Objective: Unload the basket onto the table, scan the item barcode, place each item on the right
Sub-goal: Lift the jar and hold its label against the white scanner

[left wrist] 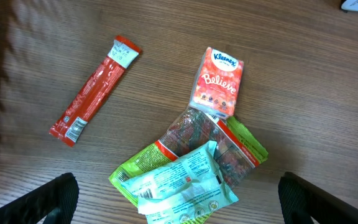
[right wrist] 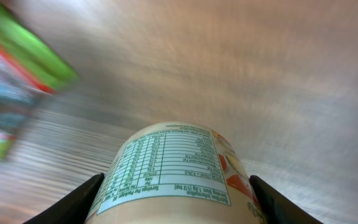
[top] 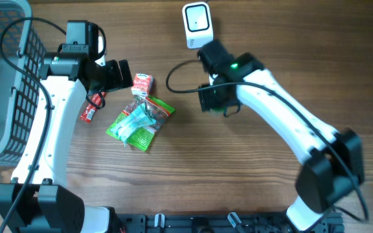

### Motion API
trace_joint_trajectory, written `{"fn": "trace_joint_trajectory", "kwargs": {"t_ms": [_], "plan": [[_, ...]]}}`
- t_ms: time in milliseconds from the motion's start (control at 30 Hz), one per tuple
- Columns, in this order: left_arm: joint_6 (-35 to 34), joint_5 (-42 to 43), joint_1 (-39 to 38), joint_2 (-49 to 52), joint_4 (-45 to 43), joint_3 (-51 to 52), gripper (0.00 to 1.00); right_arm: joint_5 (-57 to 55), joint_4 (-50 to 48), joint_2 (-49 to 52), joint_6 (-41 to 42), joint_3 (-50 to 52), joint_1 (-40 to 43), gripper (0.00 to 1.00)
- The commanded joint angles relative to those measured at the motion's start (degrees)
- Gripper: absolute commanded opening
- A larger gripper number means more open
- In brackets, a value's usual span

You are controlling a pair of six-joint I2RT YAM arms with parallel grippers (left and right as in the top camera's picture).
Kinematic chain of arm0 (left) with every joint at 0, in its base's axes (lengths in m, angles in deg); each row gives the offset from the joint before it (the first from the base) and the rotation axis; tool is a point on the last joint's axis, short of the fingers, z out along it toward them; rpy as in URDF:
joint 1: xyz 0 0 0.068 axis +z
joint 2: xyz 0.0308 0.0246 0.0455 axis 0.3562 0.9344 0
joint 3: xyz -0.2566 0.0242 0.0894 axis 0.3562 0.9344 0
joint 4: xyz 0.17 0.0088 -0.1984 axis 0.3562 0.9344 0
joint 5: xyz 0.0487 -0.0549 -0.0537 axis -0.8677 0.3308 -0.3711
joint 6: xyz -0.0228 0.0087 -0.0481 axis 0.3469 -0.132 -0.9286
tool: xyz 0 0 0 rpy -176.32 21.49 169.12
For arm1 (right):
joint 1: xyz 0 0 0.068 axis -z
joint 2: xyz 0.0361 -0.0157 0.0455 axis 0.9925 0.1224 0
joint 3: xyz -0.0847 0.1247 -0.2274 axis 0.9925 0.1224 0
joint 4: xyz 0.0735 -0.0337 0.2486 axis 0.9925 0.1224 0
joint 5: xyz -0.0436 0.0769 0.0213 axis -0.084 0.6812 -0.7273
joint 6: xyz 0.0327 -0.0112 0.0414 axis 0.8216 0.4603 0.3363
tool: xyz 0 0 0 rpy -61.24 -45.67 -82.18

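The wooden table (top: 238, 188) holds red stick (left wrist: 94, 89), tissue pack (left wrist: 217, 82), green packets (left wrist: 185, 171), scanner (top: 196, 24).

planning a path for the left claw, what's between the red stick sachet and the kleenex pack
Nothing: the stretch between the red stick sachet and the Kleenex pack is bare wooden table, clearest in the left wrist view.
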Motion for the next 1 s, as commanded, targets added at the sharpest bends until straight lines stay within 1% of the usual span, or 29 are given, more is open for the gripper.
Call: {"fn": "trace_joint_trajectory", "kwargs": {"t_ms": [0, 33, 133, 267, 400, 500, 700, 767, 867, 967], "plan": [[-0.2, -0.3, 0.0, 0.0, -0.2, 0.0, 1.00, -1.4, 0.6, -6.8, -3.6, -7.6, 0.2, 0.35], [-0.1, -0.3, 0.0, 0.0, -0.2, 0.0, 1.00, -1.4, 0.6, -7.8, -4.2, -9.2, 0.2, 0.35], [-0.2, -0.3, 0.0, 0.0, -0.2, 0.0, 1.00, -2.1, 0.6, -9.4, -4.7, -12.4, 0.2, 0.39], [-0.2, -0.3, 0.0, 0.0, -0.2, 0.0, 1.00, -2.0, -0.7, -9.7, -4.9, -16.1, 0.2, 0.36], [-0.1, -0.3, 0.0, 0.0, -0.2, 0.0, 1.00, -2.0, -5.1, -9.7, -4.7, -16.0, 0.3, 0.34], [-0.2, -0.3, 0.0, 0.0, -0.2, 0.0, 1.00, -2.3, -8.0, -9.7, -4.8, -15.8, 0.4, 0.32], [-0.2, -0.3, 0.0, 0.0, -0.2, 0.0, 1.00, -2.8, -18.6, -8.3, -6.2, -13.5, 0.4, 0.32], [-0.1, -0.3, 0.0, 0.0, -0.2, 0.0, 1.00, -3.8, -21.4, -6.7, -6.4, -13.2, 0.3, 0.32], [-0.1, -0.3, 0.0, 0.0, -0.2, 0.0, 1.00, -4.9, -26.4, -3.5, -9.1, -13.2, 0.4, 0.31], [-0.1, -0.3, 0.0, 0.0, -0.2, 0.0, 1.00, -6.1, -33.9, 0.7, -12.1, -13.2, 0.4, 0.31]]}}
